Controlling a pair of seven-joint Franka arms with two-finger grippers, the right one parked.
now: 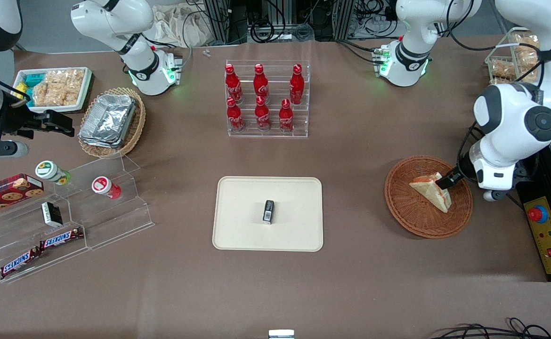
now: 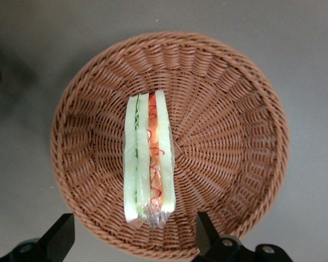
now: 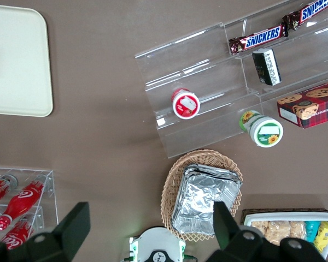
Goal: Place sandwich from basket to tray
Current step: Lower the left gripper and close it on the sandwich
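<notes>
The pincer (image 1: 446,182) hangs just above the basket (image 1: 409,207), over the part of it nearest the working arm's base. Its fingers (image 2: 59,236) stand wide apart, one on each side of the sandwich (image 2: 149,158), and hold nothing. In the wrist view both fingertips sit clear of the bread, with the wedge's narrow wrapped end lying between them.

The sandwich lies in the basket directly under the pincer, on its side, its cut edge turned up so that the red and green filling shows as stripes between pale slices. In the front view one dark finger overlaps the wedge's upper corner; whether it touches cannot be told.

The tray (image 1: 238,226) lies on the worktop (image 1: 351,282) well apart from the pincer, toward the parked arm's end, with a small dark box (image 1: 268,211) standing near its middle. Farther from the front camera than the tray, a clear rack (image 1: 303,99) holds six red bottles (image 1: 262,112).
</notes>
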